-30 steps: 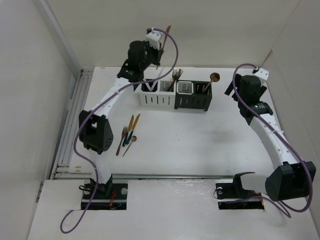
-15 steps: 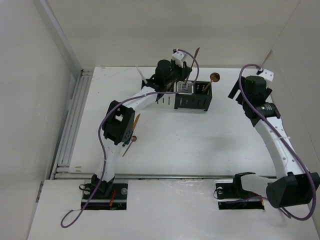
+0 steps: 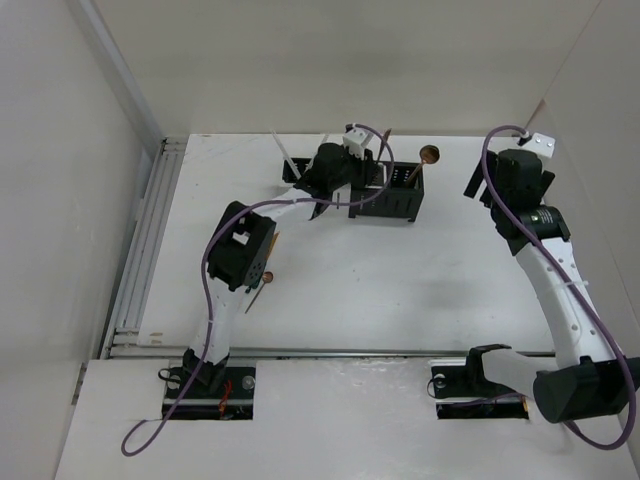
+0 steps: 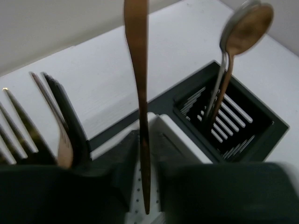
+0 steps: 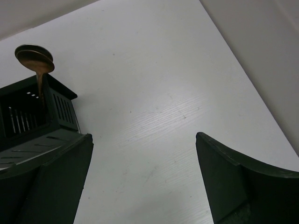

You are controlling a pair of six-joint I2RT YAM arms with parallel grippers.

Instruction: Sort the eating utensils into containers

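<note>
In the top view, the left arm is stretched over the row of caddies (image 3: 388, 207) at the far side of the desk (image 3: 400, 290). The left fingers (image 3: 345, 170) are held above the middle of the row, and a copper utensil (image 3: 386, 131) stands up out of them. A spoon bowl (image 3: 429, 154) is seen above the black caddy at the right end, and a white stick (image 3: 284, 150) leans out at the left end. A few loose utensils (image 3: 266, 283) lie on the desk beside the left arm's elbow, partly hidden by it. The right fingers (image 3: 472, 186) are held in the air to the right of the row, apart from it.

In the left wrist view, the copper utensil stands upright, let go, between the opening left fingers. Its narrow lower end is lowered into a white slotted caddy (image 4: 180, 144). Fork tines (image 4: 53, 116) stand up just to the left. Two spoons (image 4: 243, 25), one copper and one silver, lean in the black slotted caddy (image 4: 254, 126) to the right.

In the right wrist view, the right fingers are spread wide apart with nothing between them, above bare desk. The black caddy with its spoons is seen at the left edge.
</note>
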